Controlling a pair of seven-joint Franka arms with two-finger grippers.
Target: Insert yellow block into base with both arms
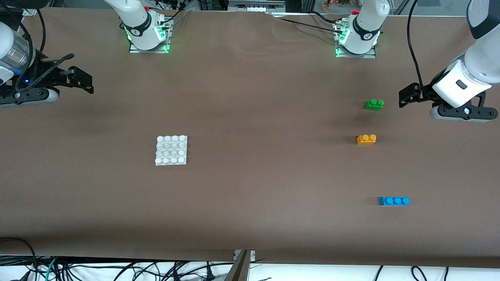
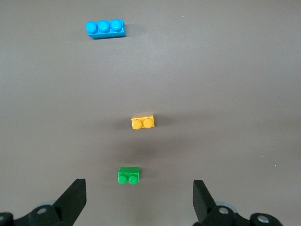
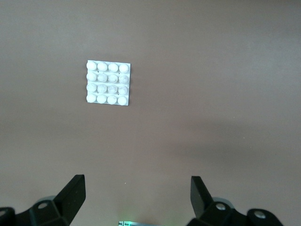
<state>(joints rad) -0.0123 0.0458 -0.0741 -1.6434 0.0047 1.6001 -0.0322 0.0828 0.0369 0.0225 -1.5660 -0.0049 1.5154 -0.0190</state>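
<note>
We see the small orange-yellow plastic two-stud brick [image 1: 366, 139] lying free on the brown bench [image 1: 265, 117] toward the left arm's end, between a green two-stud brick [image 1: 374, 104] and, nearer the front camera, a blue three-stud brick [image 1: 394, 201], all well apart. The flat white studded square plate [image 1: 171, 150] sits alone toward the right arm's end. Both the left gripper [image 1: 406, 95] and right gripper [image 1: 84, 81] hang wide and empty above the bench's ends. The front view and the right wrist view both show the plate's [image 3: 108, 83] studs squarely.

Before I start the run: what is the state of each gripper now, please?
Left gripper: open, holding nothing, over the table near the small green plastic brick.
Right gripper: open, holding nothing.
</note>
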